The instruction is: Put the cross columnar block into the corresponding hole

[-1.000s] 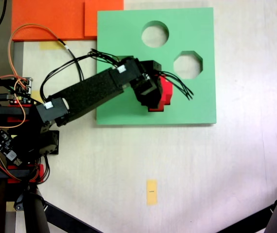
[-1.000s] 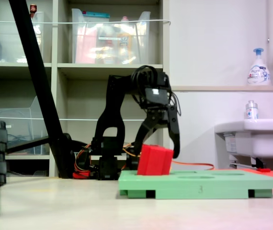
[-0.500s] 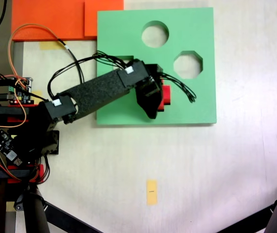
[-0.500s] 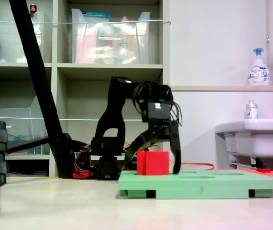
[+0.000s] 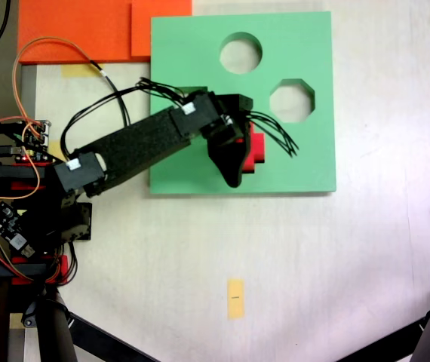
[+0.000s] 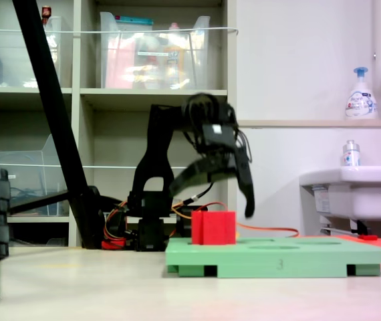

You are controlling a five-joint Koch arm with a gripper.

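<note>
The red cross columnar block (image 6: 212,227) stands upright in the green foam board (image 6: 297,257), with its lower end down in the corresponding hole. In the first exterior view only the block's right edge (image 5: 259,154) shows beside the black gripper. My gripper (image 6: 214,195) hangs just above the block, open wide, one finger (image 6: 247,194) pointing down on the second exterior view's right and the other spread out to that view's left. Nothing is held between them. The corresponding hole is hidden by the block and the gripper (image 5: 239,153).
The board (image 5: 305,151) also has a round cut-out (image 5: 241,53) and an octagonal cut-out (image 5: 291,100). Orange foam sheets (image 5: 87,30) lie at the top left. Wires and a circuit board (image 5: 34,143) sit by the arm's base. A yellow tape mark (image 5: 235,298) is on the table top.
A second ago the block was tilted between the fingers. It then stood upright in the board, and now the jaws have spread wide and risen off it.
</note>
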